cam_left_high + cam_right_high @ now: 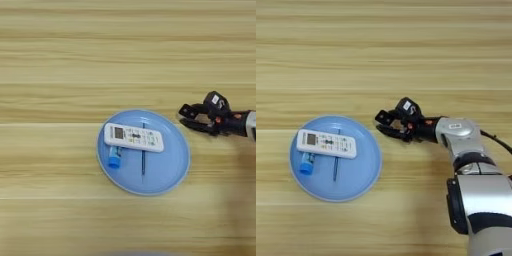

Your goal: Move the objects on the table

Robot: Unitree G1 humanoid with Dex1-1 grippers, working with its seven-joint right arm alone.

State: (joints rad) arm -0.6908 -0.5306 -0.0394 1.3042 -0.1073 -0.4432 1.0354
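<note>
The wooden table (pixel 60 55) carries a round blue plate (pixel 172 175). On the plate lie a white remote control (pixel 133 137), a thin dark pen (pixel 143 162) and a small blue-capped tube (pixel 114 157). Just right of the plate, the right gripper (pixel 385 123) hovers, fingers slightly apart, holding a small black object

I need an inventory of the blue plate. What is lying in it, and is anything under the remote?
The blue plate holds the white remote, lying across a thin dark stick and a blue-capped item. Their covered parts are hidden.
</note>
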